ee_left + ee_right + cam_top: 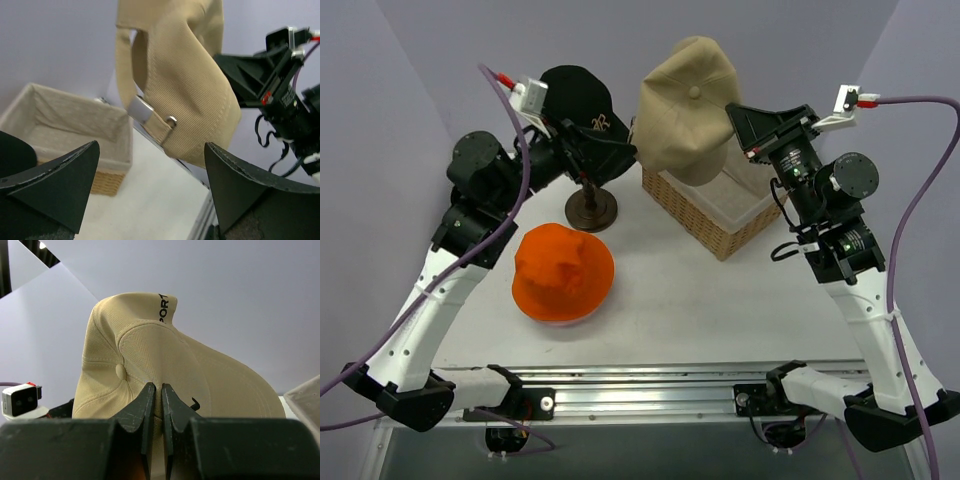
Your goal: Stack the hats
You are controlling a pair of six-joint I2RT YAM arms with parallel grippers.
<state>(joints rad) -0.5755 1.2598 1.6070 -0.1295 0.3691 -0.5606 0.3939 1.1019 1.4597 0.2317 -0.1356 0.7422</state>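
Observation:
My right gripper [732, 118] holds the tan baseball cap [685, 105] in the air above the basket's far left corner. In the right wrist view its jaws [161, 395] are pinched on the cap's [150, 350] crown fabric beside the top button. A black cap [578, 95] with a gold emblem sits on a stand at the back left. My left gripper [620, 150] hovers open just right of it, empty. From the left wrist the tan cap's [185, 85] strap side hangs beyond the spread fingers [240, 190]. The orange bucket hat [563, 270] lies on the table, front left.
A lined wicker basket [720, 225] stands at the back right, also visible from the left wrist [65, 125]. The dark round base [591, 208] of the stand sits between the black cap and the orange hat. A metal rail [650, 385] runs along the near edge.

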